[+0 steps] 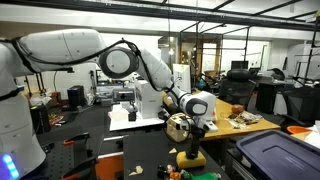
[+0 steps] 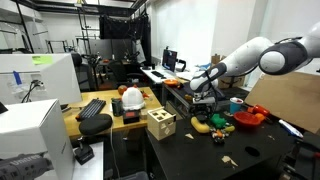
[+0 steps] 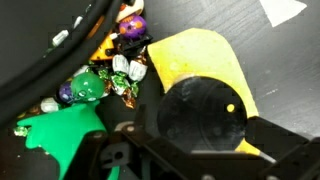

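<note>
Over toy pile [image 2: 218,122] | gripper [image 2: 206,104] jaws wide, empty | yellow piece [image 3: 200,50] half hidden in wrist view

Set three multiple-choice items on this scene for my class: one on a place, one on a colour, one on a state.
1. Where is the yellow toy?
A. On the dark tabletop, below the end effector
B. On the keyboard
C. Inside the wooden box

2. In the wrist view, what colour is the large flat piece beside it?
A. Blue
B. Green
C. White

3. How is the end effector?
A. Shut on the toy
B. Shut, empty
C. Open, empty

Answers:
1 A: in both exterior views the toy lies on the table beneath the hovering end effector.
2 B: the piece is plainly green.
3 C: the jaws stand apart with nothing held between them.
</note>
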`<action>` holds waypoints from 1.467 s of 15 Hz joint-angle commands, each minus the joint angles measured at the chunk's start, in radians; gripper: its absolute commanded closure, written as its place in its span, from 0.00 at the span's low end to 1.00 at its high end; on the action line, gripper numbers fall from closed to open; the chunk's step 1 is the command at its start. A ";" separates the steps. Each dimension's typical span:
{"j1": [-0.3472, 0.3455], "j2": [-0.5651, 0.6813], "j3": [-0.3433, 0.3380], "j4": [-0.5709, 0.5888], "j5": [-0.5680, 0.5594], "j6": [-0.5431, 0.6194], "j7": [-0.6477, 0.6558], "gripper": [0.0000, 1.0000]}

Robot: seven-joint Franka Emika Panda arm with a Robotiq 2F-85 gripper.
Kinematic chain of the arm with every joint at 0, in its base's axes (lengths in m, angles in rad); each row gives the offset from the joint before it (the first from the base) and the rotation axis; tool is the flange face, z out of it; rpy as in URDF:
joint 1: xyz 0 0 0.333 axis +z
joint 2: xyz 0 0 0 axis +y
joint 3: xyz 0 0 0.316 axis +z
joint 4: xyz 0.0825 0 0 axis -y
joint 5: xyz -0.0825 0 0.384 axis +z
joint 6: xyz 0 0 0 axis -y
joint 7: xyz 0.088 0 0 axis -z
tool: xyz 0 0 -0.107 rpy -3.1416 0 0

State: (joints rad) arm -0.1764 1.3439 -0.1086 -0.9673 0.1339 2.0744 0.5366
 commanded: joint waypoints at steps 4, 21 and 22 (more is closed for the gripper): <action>-0.024 0.051 0.020 0.101 0.038 -0.109 -0.048 0.40; -0.094 0.023 0.111 0.098 0.115 -0.124 0.031 0.54; -0.098 0.021 0.116 0.097 0.128 -0.123 0.046 0.54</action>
State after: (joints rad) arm -0.2588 1.3647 -0.0193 -0.8796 0.2182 1.9710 0.5394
